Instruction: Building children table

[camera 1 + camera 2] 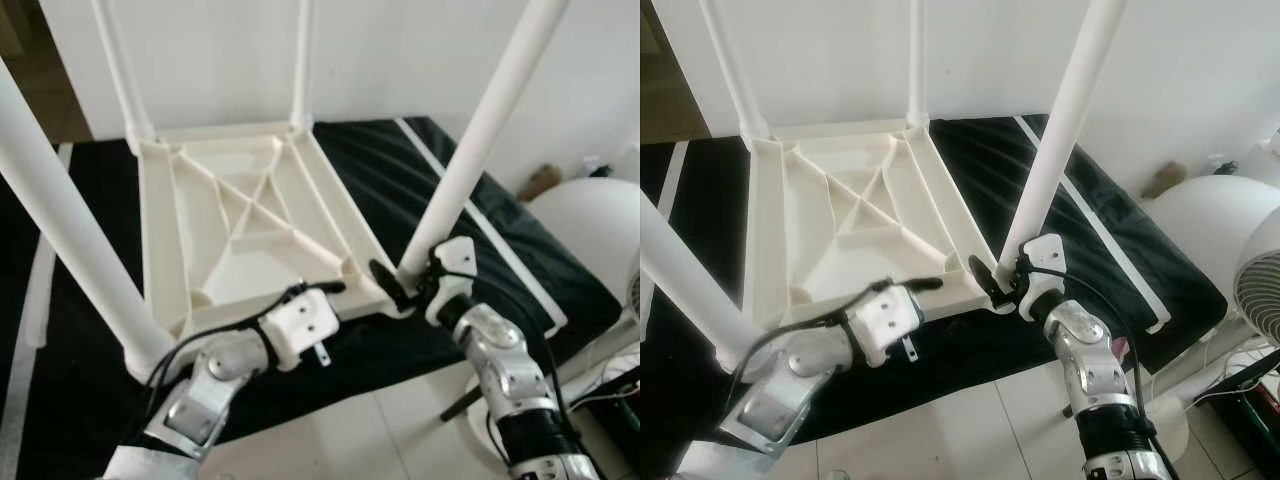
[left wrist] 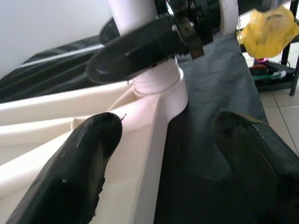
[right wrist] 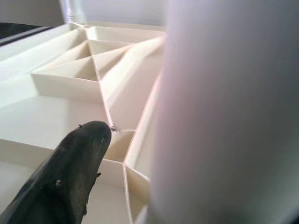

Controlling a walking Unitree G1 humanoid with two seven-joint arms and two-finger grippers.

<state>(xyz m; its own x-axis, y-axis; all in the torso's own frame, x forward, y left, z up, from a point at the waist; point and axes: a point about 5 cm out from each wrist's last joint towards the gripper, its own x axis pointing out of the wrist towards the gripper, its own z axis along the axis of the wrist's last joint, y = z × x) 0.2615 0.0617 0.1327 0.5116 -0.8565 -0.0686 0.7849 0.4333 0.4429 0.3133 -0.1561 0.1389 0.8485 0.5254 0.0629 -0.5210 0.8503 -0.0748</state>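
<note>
Nearest the camera, two silver arms reach forward over pale floor tiles (image 1: 390, 430). The left gripper (image 1: 318, 290) rests at the near edge of an upturned cream plastic table top (image 1: 250, 190), its black fingers (image 2: 79, 158) spread apart with the table's rim between them. The right gripper (image 1: 992, 275) is open around the base of the near right leg (image 1: 1055, 140), a smooth white round tube standing in its corner socket; one finger (image 3: 70, 172) shows clearly, the other is hidden behind the leg. The table lies underside up on a black cloth (image 1: 420, 190) with a white stripe, showing moulded ribs that cross in an X. Another thick leg (image 1: 60, 230) rises at the near left corner, cut off by the frame's edge. Two thinner-looking legs (image 1: 302, 60) stand at the far corners against a white wall (image 1: 400, 50). To the right, a white round shape (image 1: 1220, 220) and part of a fan (image 1: 1258, 280) are only partly visible.
</note>
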